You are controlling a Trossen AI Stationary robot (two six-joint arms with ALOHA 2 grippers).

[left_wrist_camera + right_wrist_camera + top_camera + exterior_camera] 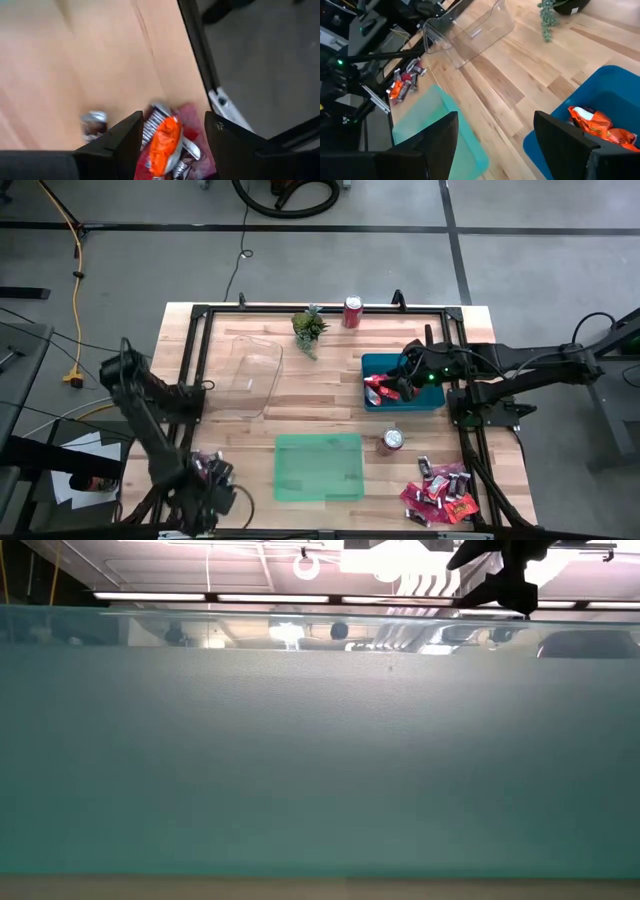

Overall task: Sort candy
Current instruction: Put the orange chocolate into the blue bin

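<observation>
One heap of candy [207, 471] lies at the table's near left corner: a bright red-orange packet [165, 142], brown-and-silver bars [93, 122] and pink-red packets. My left gripper [172, 135] hangs open just above this heap, one finger on each side of the orange packet. A larger heap of candy [440, 492] lies at the near right corner. My right gripper [497, 145] is open over the left part of the blue tray [432, 400]. Red-orange packets [600, 126] lie in that tray.
A green tray [320, 467] sits at the near middle and fills the low view. A clear tray [255, 375] sits left of centre. Soda cans stand at the far edge [352, 311] and by the green tray [393, 440]. A small plant [310, 327] is beside the far can.
</observation>
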